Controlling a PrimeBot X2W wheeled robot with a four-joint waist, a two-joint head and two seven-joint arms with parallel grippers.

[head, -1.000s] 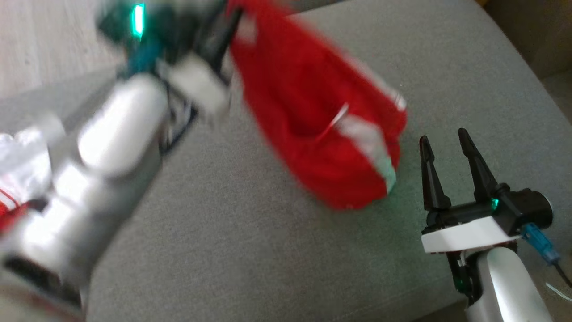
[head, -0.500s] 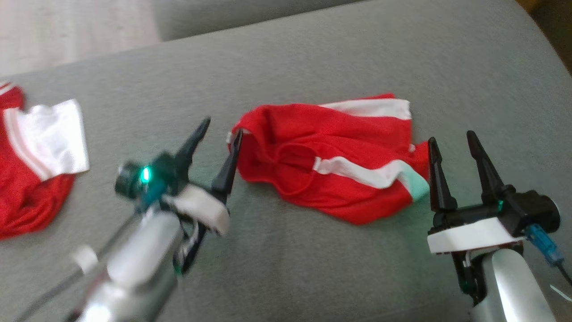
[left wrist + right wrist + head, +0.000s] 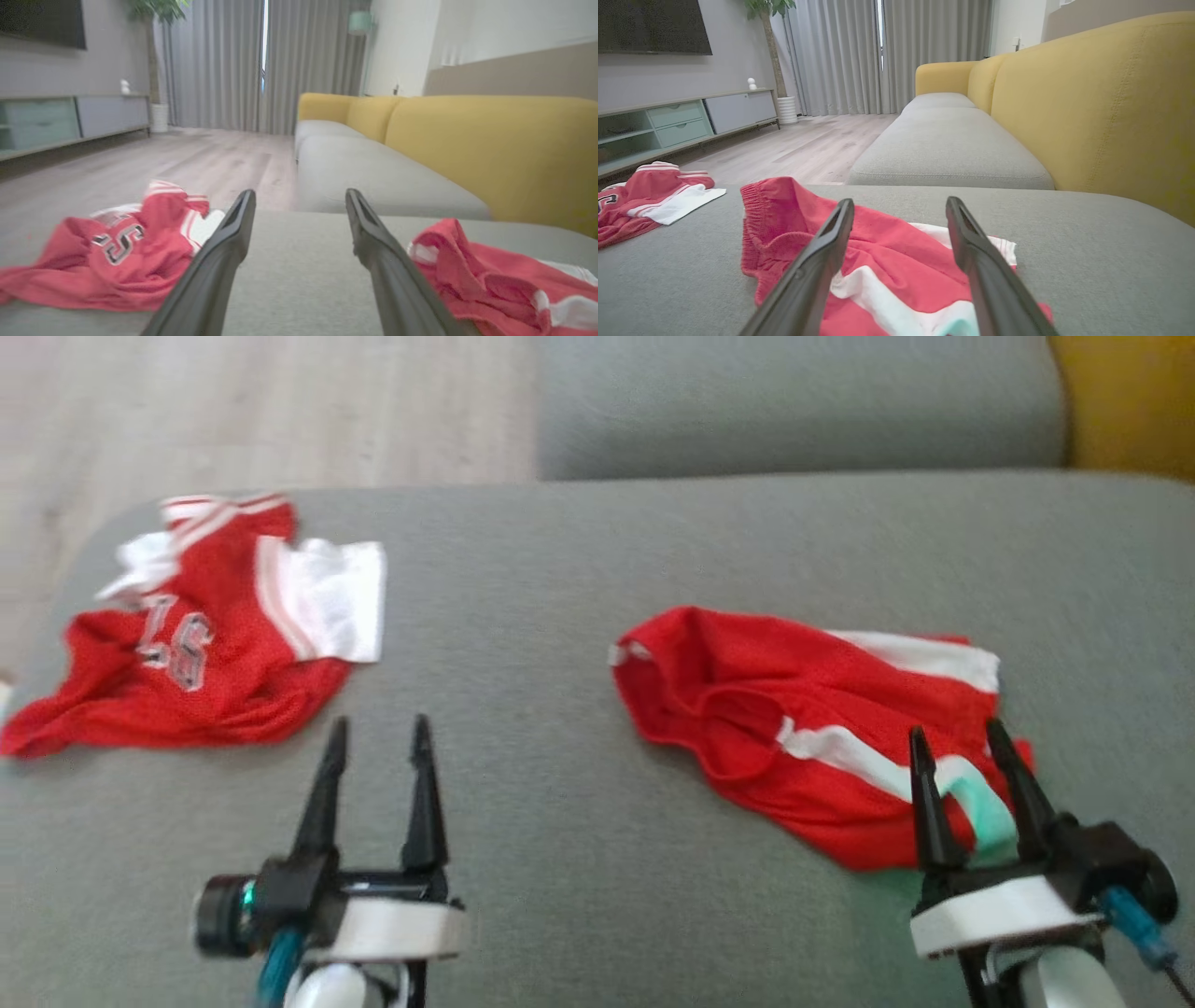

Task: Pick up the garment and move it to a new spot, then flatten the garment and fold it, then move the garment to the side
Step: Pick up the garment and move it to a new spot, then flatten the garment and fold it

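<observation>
The garment, red shorts [image 3: 766, 728] with white side stripes and a mint patch, lies crumpled on the grey sofa cushion [image 3: 560, 859], right of centre. My left gripper [image 3: 379, 721] is open and empty at the lower left, well apart from the shorts [image 3: 490, 280], which lie to its right in the left wrist view [image 3: 300, 193]. My right gripper [image 3: 956, 728] is open, hovering over the near right end of the shorts [image 3: 784, 224]. Nothing sits between its fingers [image 3: 900, 201].
A red jersey [image 3: 201, 644] with white sleeves and a number lies bunched at the cushion's left end [image 3: 117, 247]. Beyond the cushion run a second grey seat [image 3: 948, 140], the yellow backrest [image 3: 1111, 102] on the right, and wood floor [image 3: 233, 411] to the left.
My left gripper opened and let go of the shorts, which dropped onto the cushion. The left arm drew back to the lower left. The head camera shifted too.
</observation>
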